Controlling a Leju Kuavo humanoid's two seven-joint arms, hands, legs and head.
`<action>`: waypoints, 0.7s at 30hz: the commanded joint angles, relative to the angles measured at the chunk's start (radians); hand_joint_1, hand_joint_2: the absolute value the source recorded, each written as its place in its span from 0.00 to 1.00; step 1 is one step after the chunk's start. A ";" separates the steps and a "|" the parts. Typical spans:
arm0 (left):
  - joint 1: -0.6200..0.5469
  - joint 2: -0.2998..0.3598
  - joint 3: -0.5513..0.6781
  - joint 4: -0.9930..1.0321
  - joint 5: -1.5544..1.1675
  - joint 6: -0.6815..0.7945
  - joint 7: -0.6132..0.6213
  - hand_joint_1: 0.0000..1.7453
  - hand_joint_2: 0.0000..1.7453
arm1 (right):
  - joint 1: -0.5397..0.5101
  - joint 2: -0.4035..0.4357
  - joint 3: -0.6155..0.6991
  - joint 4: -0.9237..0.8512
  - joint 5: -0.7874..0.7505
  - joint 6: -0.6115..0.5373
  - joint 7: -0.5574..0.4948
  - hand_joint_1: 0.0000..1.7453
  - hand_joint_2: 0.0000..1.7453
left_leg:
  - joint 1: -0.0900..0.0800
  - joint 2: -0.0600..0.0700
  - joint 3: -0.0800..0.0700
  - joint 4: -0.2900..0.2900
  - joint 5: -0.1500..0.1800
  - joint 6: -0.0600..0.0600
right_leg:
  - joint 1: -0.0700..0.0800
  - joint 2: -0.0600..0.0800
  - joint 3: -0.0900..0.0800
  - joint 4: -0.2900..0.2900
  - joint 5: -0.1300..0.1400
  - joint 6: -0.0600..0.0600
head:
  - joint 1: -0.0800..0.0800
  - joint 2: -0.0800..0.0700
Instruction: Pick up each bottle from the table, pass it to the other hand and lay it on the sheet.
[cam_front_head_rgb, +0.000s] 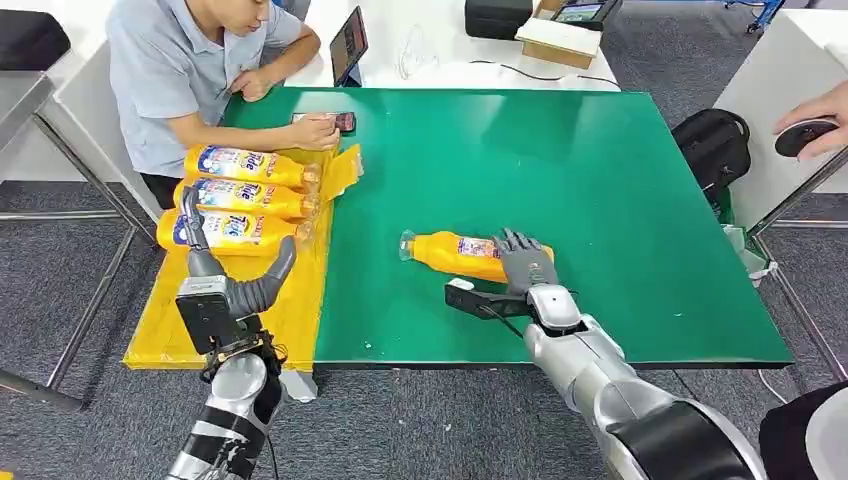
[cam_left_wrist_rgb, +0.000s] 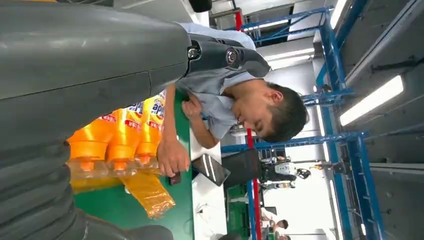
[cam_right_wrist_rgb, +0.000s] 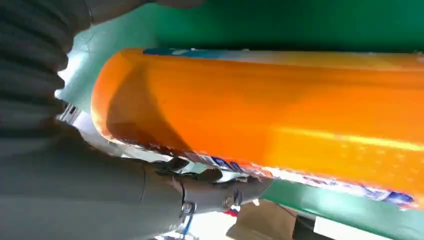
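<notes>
While three orange bottles (cam_front_head_rgb: 245, 165) lie side by side on the yellow sheet (cam_front_head_rgb: 290, 320), a fourth bottle (cam_front_head_rgb: 455, 252) with a clear cap lies on the green surface (cam_front_head_rgb: 600, 200). Right robot hand (cam_front_head_rgb: 522, 262) is open over its base; left robot hand (cam_front_head_rgb: 235, 285) hangs released, fingers spread.

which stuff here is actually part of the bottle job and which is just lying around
Part of the job:
- orange bottle lying on the green table, under the right hand
- yellow sheet with three bottles already laid on it
- left hand, holding nothing

Just lying about:
- phone by the person's hand
- tablet
- cardboard box
- black backpack
</notes>
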 joint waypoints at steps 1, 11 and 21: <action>-0.010 0.030 -0.017 -0.004 -0.005 -0.002 0.009 0.00 1.00 | -0.037 -0.002 0.083 0.071 0.043 0.053 0.088 0.00 1.00 | 0.000 0.002 0.003 -0.001 -0.001 -0.001 | 0.000 0.000 0.002 -0.001 -0.001 -0.002 | 0.000 0.000; -0.024 0.038 -0.038 0.003 -0.006 -0.002 0.021 0.00 1.00 | -0.029 0.000 0.029 0.097 0.002 0.207 0.176 0.00 1.00 | 0.000 0.000 0.002 -0.001 -0.001 -0.001 | 0.001 -0.001 0.003 -0.001 -0.001 -0.002 | 0.000 0.000; -0.055 0.041 -0.065 0.041 -0.001 -0.005 0.018 0.00 1.00 | -0.026 -0.040 -0.029 0.091 -0.037 0.321 0.180 0.12 1.00 | 0.000 -0.003 0.005 -0.002 0.000 -0.001 | 0.001 -0.004 0.005 -0.003 -0.001 -0.002 | 0.000 0.000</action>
